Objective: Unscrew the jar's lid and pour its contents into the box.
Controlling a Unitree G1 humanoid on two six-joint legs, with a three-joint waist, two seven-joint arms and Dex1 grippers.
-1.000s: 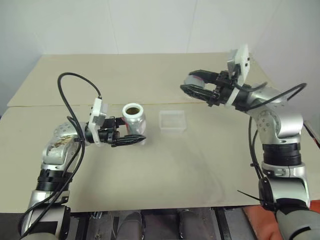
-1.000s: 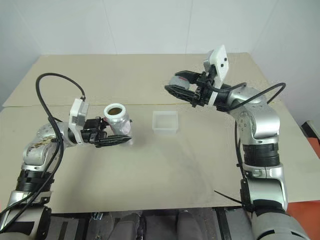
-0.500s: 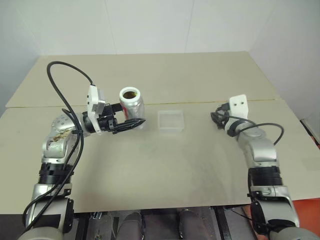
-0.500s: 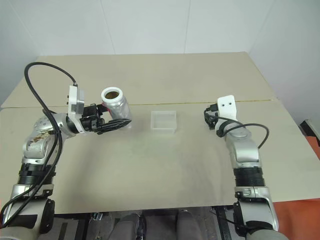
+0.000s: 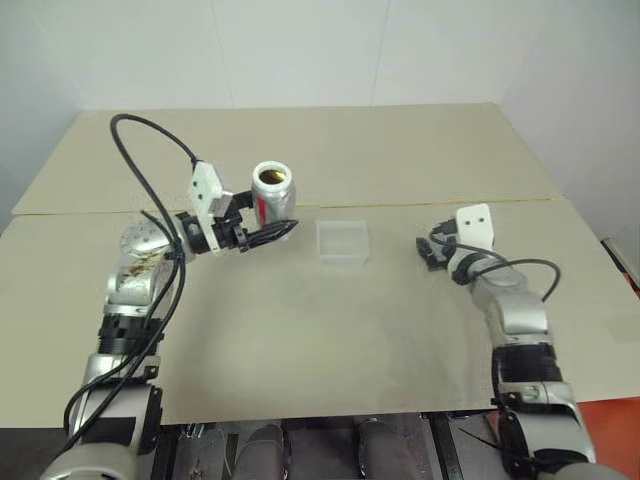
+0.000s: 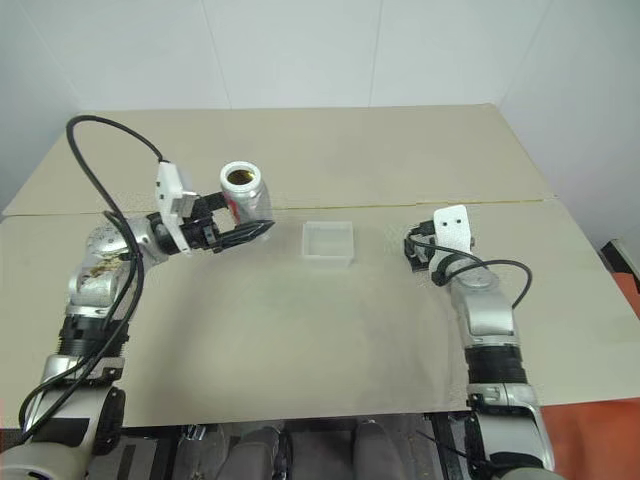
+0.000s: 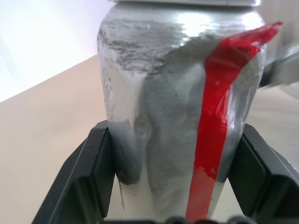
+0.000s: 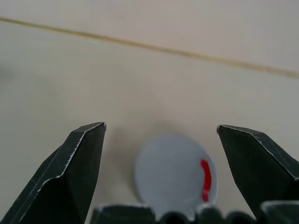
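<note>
My left gripper [image 5: 272, 222] is shut on the jar [image 5: 272, 192], a silvery cylinder with a red stripe [image 7: 212, 130]. It holds the jar upright above the table, just left of the box [image 5: 342, 241], a shallow clear tray. The jar's mouth is open and golden-brown inside; I cannot make out the contents. The black fingers [image 7: 96, 177] press both sides of the jar. My right gripper [image 8: 161, 128] stands open low over the table, right of the box. The lid [image 8: 174, 173], round and grey with a red mark, lies flat on the table between its jaws, untouched.
The beige table [image 5: 330, 330] has a seam line [image 5: 400, 204] running across it behind the box. A black cable [image 5: 150, 135] loops above my left arm. A white wall rises behind the far edge.
My right arm swung down from mid-air to the table on the right, opened, and the lid now lies free. My left gripper moved the jar farther back over the table.
</note>
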